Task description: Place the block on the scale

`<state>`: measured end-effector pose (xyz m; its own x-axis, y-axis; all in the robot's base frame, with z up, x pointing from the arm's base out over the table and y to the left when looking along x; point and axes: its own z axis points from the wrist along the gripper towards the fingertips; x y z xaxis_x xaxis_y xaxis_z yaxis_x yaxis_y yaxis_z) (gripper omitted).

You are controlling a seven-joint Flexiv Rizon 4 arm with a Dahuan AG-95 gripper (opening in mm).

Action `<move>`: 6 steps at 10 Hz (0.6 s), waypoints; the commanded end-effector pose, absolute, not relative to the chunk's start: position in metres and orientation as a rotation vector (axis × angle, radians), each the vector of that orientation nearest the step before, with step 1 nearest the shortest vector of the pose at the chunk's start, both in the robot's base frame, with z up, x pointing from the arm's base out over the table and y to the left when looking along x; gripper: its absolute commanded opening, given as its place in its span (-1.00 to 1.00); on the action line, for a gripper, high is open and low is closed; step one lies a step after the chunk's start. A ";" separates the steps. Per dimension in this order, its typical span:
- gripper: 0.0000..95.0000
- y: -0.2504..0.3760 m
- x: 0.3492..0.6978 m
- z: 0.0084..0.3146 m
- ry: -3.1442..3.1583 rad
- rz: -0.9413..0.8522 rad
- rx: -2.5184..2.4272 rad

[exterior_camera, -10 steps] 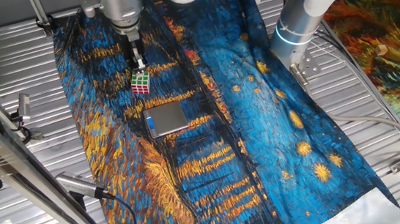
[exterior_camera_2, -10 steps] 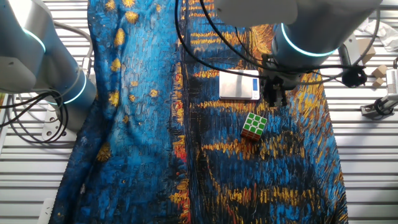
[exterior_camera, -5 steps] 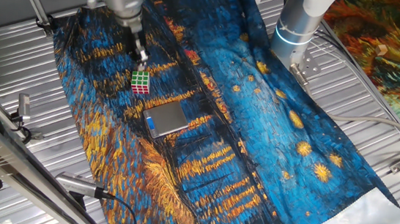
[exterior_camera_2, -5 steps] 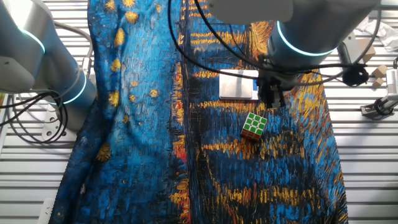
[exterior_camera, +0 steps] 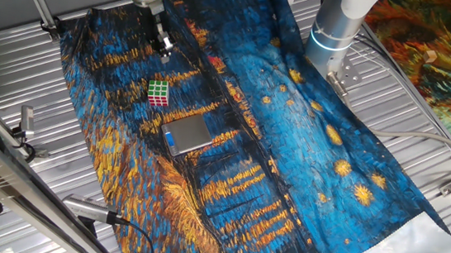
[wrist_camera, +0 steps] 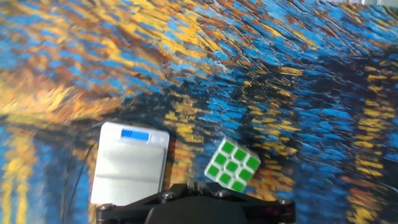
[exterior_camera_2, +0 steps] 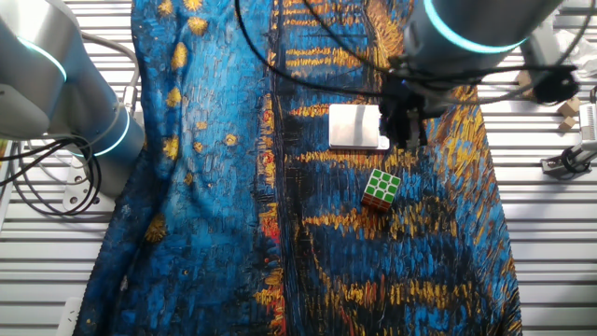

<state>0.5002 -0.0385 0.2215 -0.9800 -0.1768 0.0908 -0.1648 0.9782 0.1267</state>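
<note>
The block (exterior_camera: 158,93) is a small cube with a green top and lies on the painted cloth, just behind the scale (exterior_camera: 187,133). The scale is flat and silver with a blue display strip. Both show in the other fixed view, block (exterior_camera_2: 381,188) and scale (exterior_camera_2: 357,127), and in the hand view, block (wrist_camera: 232,163) and scale (wrist_camera: 127,165). My gripper (exterior_camera: 165,50) hangs in the air above and behind the block, apart from it. Its fingers look pressed together and hold nothing. In the other fixed view the gripper (exterior_camera_2: 407,133) stands at the scale's right edge.
A Starry Night cloth (exterior_camera: 306,151) covers the ribbed metal table. A second arm's base (exterior_camera: 334,37) stands at the far side and also shows in the other fixed view (exterior_camera_2: 56,84). Cables (exterior_camera_2: 47,182) lie beside it. Small fixtures (exterior_camera_2: 574,154) sit off the cloth's edge.
My gripper has risen further above the block and pulled back from it. The block and the scale have not moved.
</note>
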 end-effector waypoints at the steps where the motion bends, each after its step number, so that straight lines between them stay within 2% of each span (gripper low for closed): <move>1: -1.00 -0.037 0.500 0.217 -3.030 -0.179 0.264; 6: -1.00 -0.028 0.483 0.210 -3.031 -0.182 0.278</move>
